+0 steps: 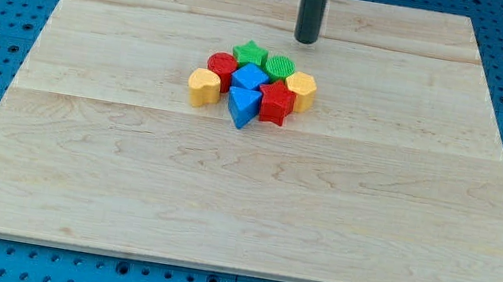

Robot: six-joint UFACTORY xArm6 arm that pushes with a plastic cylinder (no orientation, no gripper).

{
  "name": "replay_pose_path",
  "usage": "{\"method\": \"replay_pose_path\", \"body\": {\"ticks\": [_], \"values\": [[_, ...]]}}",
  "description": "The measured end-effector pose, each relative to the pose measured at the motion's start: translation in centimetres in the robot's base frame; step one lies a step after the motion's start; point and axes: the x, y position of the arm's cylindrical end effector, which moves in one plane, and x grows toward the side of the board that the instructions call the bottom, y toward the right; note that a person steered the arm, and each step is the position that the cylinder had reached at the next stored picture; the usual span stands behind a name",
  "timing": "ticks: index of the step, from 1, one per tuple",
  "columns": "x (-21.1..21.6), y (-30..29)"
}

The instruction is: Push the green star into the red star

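**A:** What does the camera view give us?

**B:** My tip (306, 40) stands on the wooden board (73, 184) near the view's top, a little to the right of centre. There are no jaws here to be released or clenched, only the straight dark rod, and it holds nothing. It touches no block.

**A:** And the green star?

**B:** The green star (250, 55) lies below my tip and to its left, near but apart from it. It sits at the top edge of a tight cluster.

**A:** The red star?

**B:** The red star (276, 105) is further below my tip, slightly left of it, at the cluster's lower right. Between the two stars sits a blue block (249, 78), so they are not touching.

**A:** What else is packed in?

**B:** A green round block (279, 67) is just below-left of my tip, the nearest piece to it. A yellow block (300, 90) lies almost straight below. A red round block (221, 66) and another yellow block (203, 86) are furthest left. A blue wedge-like block (244, 107) is at the bottom, beside the red star.
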Motion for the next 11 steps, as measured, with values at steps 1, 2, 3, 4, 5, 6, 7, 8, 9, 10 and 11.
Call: {"method": "replay_pose_path", "body": {"ticks": [1,2,3,4,5,6,7,8,9,10,11], "values": [[0.0,-4.2],[1.0,-8.6],[2.1,-10.0],[3.1,-8.0],[5.0,-7.3],[6.3,-5.9],[7.3,-5.0],[10.1,-5.0],[12.1,-4.0],[12.7,-4.7],[12.8,-5.6]]}}
